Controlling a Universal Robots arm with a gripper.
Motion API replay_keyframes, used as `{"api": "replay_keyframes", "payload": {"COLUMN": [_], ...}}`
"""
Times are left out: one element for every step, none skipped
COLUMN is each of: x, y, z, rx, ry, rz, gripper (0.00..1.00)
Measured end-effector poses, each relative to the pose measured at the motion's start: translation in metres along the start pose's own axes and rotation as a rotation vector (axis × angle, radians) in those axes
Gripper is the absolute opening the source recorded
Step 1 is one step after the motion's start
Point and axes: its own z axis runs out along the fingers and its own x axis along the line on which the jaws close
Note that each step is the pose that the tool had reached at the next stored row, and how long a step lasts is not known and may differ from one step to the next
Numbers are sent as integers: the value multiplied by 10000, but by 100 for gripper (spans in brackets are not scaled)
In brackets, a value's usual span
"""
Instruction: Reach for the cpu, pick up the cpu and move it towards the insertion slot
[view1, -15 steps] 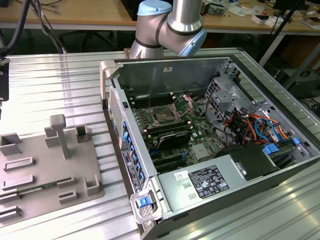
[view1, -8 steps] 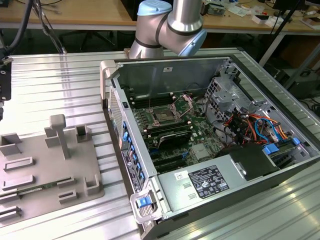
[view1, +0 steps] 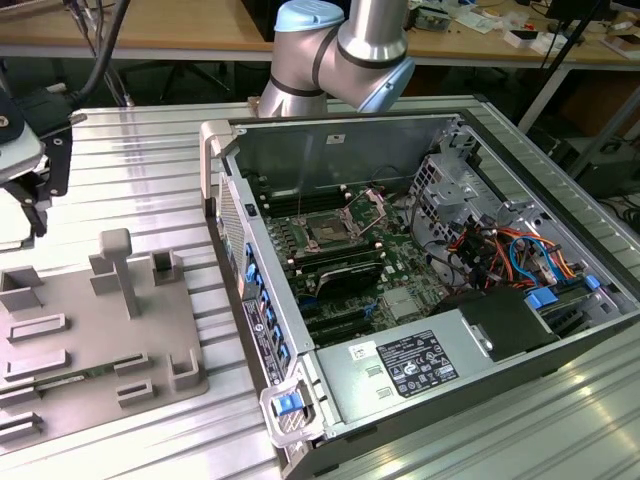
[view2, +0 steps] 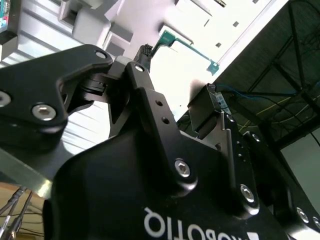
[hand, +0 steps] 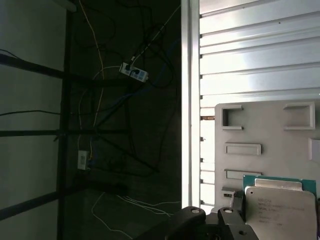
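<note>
Even, soft light fills the exterior view, leaving a pale sheen on the ribbed bench (view1: 130, 150) and shadow inside the open computer case (view1: 330, 155), while the second wrist view burns out to white behind the black, silhouetted jaws, and the first wrist view splits between murky darkness and glaring bench slats.

We take this for a robotics lab or electronics workshop. A silver and light-blue jointed robot arm (view1: 340, 50) stands at a ribbed aluminium-profile table (view1: 130, 170), which bears an opened grey desktop computer case (view1: 330, 150) with bared boards and wiring, and a grey plastic parts fixture (view1: 160, 330). Behind run cluttered long wooden workbenches (view1: 180, 30). In the first wrist view, a white power strip (hand: 134, 73) hangs among loose cables (hand: 145, 203).
</note>
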Motion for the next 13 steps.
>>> {"api": "replay_keyframes", "payload": {"x": [-2,-6,-8,-9,-10,-12,-18,-25,-36,-53,-81,-106,-118], "y": [1,2,3,4,4,4,3,2,3,3,2,1,1], "z": [-17,-58,-83,-109,-124,-127,-127,-128,-129,-128,-129,-129,-129], "rx": [-1,0,0,-1,0,-1,-2,-1,0,-1,0,-1,-1], "ry": [0,-1,-2,-2,-2,-2,-4,-2,0,2,7,12,13], "rz": [1,0,0,0,0,-1,-2,-3,-2,0,0,0,0], "gripper": [55,55,55,55,55,55,55,55,55,55,55,55,55]}}
